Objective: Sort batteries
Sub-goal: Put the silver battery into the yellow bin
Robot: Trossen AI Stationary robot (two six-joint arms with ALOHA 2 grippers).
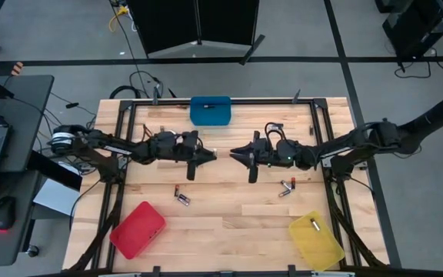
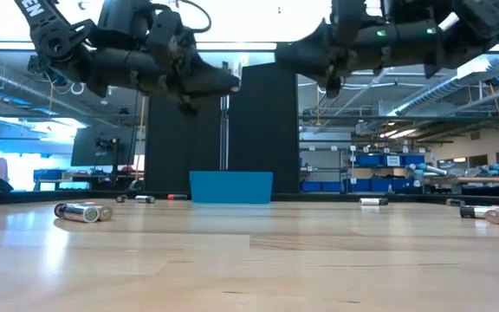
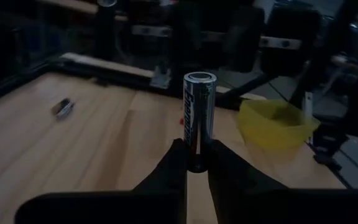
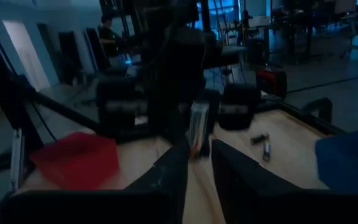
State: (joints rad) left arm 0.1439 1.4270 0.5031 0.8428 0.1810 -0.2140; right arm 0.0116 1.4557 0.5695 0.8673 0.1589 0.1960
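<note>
Above the wooden table (image 1: 229, 223), my left gripper (image 3: 194, 163) pinches 1 battery (image 3: 199, 118) at its base: smooth, stiff, slippery. My right gripper (image 4: 199, 155) stands parted, empty.

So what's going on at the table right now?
The two arms meet above the middle of the table, gripper tips facing each other. The left gripper is shut on a battery, holding it out toward the right gripper, whose jaws stand slightly parted just short of it; it looks like a handover. Loose batteries lie on the wood, more under the right arm. The yellow bin holds one battery, the blue bin another; the red bin looks unfilled.
</note>
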